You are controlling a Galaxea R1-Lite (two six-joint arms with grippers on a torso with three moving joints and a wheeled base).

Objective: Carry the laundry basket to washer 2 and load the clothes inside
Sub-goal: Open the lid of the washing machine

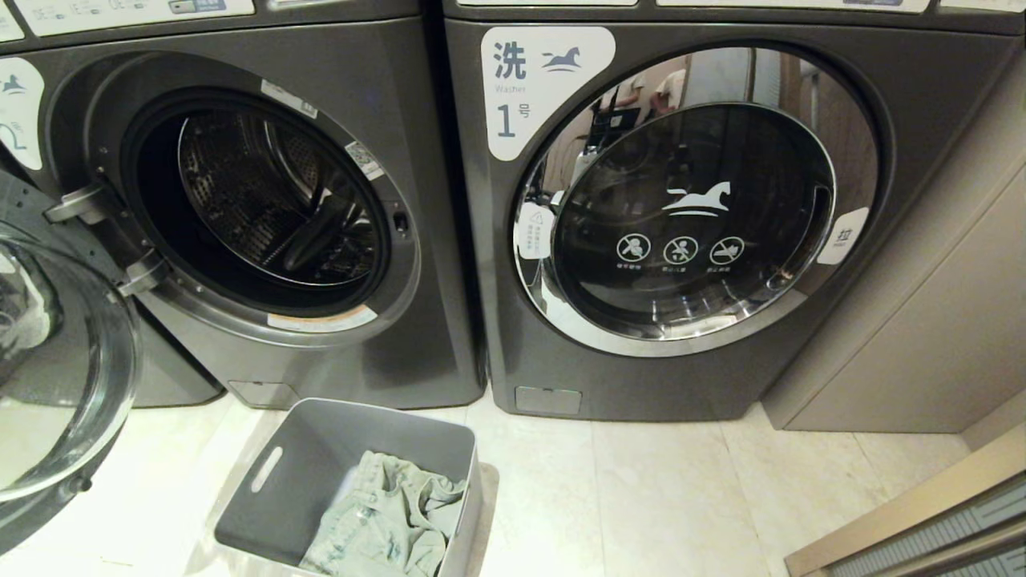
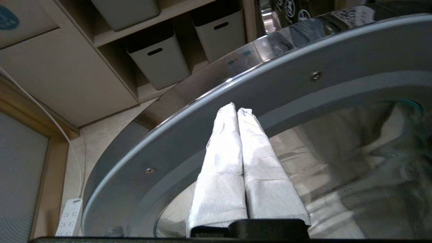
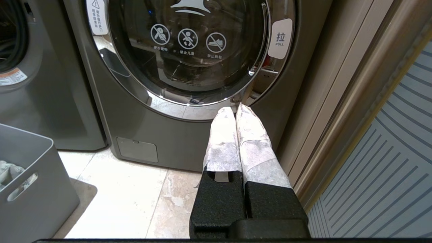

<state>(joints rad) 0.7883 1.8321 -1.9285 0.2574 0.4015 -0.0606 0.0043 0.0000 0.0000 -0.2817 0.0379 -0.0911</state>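
Observation:
The grey laundry basket point(image 1: 272, 469) stands on the floor in front of the two machines, and its corner shows in the right wrist view point(image 3: 33, 158). The pale green denim clothes point(image 1: 385, 513) lie crumpled inside it. Washer 2 point(image 1: 385, 96) is the left machine; its drum point(image 1: 272, 200) is bare and its glass door point(image 1: 56, 377) is swung open to the left. My left gripper point(image 2: 238, 109) is shut and empty, its tips close over the open door's grey inner rim point(image 2: 303, 91). My right gripper point(image 3: 234, 109) is shut and empty, low before washer 1. Neither arm shows in the head view.
Washer 1 point(image 1: 641, 385) stands at the right with its door closed. A beige cabinet point(image 1: 922, 320) flanks it, and a sliding door frame point(image 1: 922, 513) is at the lower right. Shelves with grey bins point(image 2: 158, 57) and a white power strip point(image 2: 69, 216) lie beyond the open door.

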